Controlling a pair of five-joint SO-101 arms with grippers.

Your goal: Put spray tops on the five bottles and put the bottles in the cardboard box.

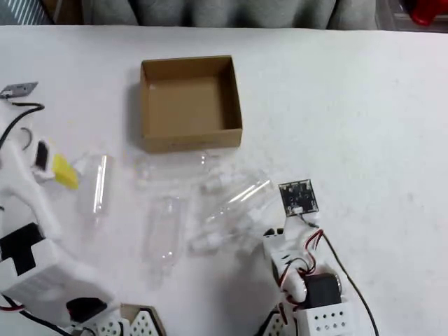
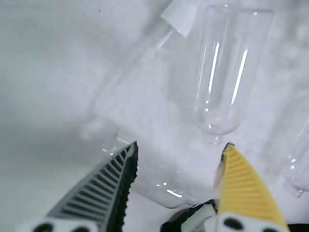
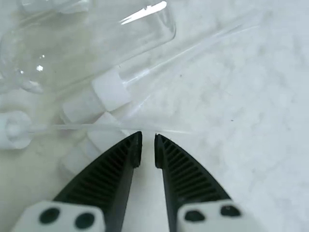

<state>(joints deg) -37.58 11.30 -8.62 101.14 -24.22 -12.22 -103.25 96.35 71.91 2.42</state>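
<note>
Several clear bottles lie capless on the white table in front of the cardboard box [image 1: 189,101]. My left gripper [image 2: 179,145] is open, and one clear bottle [image 2: 161,186] lies between its grey and yellow fingers. Its yellow finger [image 1: 64,172] shows beside the leftmost bottle [image 1: 98,183]. Another bottle [image 2: 227,72] and a white spray top [image 2: 181,17] lie beyond. My right gripper [image 3: 147,144] is shut, with only a narrow slit and nothing in it. Its tips sit just short of a thin dip tube [image 3: 96,127] among white spray tops [image 3: 111,89] and a bottle [image 3: 96,38].
The box stands open and upright at the back, with nothing inside. Loose spray tops [image 1: 210,185] and bottles [image 1: 162,227] clutter the table's middle between the arms. The right arm's wrist board [image 1: 297,197] hangs over the pile's right edge. White table stretches to the right.
</note>
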